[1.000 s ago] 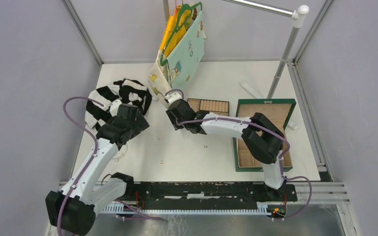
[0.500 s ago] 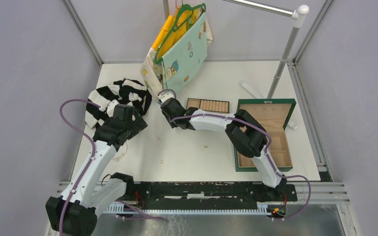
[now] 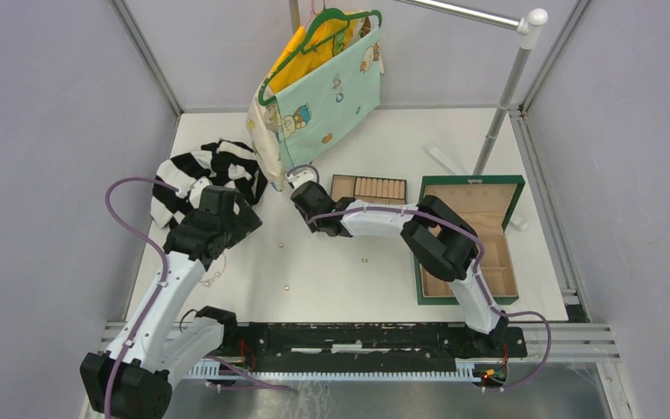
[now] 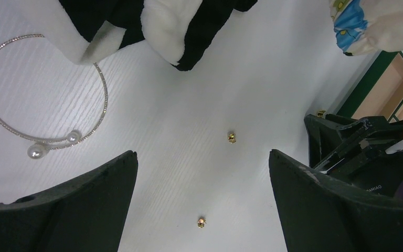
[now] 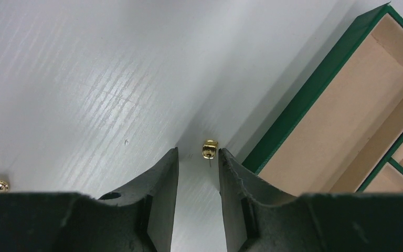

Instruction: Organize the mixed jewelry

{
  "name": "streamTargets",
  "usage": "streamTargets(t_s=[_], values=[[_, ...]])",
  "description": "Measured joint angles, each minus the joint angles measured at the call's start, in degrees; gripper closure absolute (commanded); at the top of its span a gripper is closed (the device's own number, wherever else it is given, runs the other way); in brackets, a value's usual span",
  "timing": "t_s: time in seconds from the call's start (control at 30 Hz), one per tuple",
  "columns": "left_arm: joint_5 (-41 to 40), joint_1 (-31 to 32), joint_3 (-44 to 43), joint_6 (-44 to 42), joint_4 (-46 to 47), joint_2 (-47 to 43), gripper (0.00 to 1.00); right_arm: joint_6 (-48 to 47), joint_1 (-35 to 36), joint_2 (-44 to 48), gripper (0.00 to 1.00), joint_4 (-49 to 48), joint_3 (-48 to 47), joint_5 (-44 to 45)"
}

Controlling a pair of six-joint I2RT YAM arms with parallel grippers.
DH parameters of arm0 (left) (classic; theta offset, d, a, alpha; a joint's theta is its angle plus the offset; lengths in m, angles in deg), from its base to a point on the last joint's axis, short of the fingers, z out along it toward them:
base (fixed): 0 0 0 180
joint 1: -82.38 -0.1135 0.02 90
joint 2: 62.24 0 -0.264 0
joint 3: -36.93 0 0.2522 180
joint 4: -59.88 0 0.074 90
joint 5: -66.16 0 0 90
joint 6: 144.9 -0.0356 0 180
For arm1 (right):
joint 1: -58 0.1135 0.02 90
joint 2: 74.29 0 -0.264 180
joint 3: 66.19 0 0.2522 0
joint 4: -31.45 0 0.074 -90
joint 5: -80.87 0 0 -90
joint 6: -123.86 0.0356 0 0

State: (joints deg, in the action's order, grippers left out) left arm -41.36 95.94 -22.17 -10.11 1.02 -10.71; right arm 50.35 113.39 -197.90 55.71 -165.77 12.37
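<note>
**Stud at the fingertips: tiny, slick, easily lost**

A gold stud (image 5: 209, 148) is seen just short of the green box (image 5: 315, 86). It sits at the mouth of the gap between the right fingers (image 5: 162, 178), against the inner face of one of them. These fingers are only narrowly parted, and whether the stud is actually pinched cannot be told. The left fingers (image 4: 84, 199) are spread wide and nothing is held in them.

The stud is judged almost weightless, hard and polished: a rounded metal bead on a thin straight post. On the smooth white desk (image 5: 84, 79) it is likely to roll or skid, and to be flicked away if squeezed off-centre. The bead, not the post, is best taken across its widest part.

Farther from the green box, a loose stud (image 4: 231, 137) and a further stud (image 4: 201, 222) are scattered. Farthest from it lies a bangle (image 4: 34, 151), a thin sparkling open hoop tipped with two pearls. It is judged springy, and best gripped across the wire.
</note>
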Motion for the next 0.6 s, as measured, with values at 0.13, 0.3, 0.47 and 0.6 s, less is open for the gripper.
streamTargets(t_s=[0.13, 0.3, 0.47, 0.6], values=[[0.1, 0.0, 0.0, -0.1, 0.0, -0.3, 0.0, 0.2, 0.0, 0.0, 0.61, -0.4, 0.2, 0.2], [0.1, 0.0, 0.3, -0.1, 0.0, -0.5, 0.0, 0.2, -0.1, 0.0, 0.61, -0.4, 0.2, 0.2], [0.1, 0.0, 0.4, -0.1, 0.0, -0.5, 0.0, 0.2, -0.4, 0.0, 0.64, -0.3, 0.1, 0.2], [0.2, 0.0, 0.4, -0.2, 0.0, -0.5, 0.0, 0.2, -0.7, 0.0, 0.65, -0.3, -0.1, 0.3]])
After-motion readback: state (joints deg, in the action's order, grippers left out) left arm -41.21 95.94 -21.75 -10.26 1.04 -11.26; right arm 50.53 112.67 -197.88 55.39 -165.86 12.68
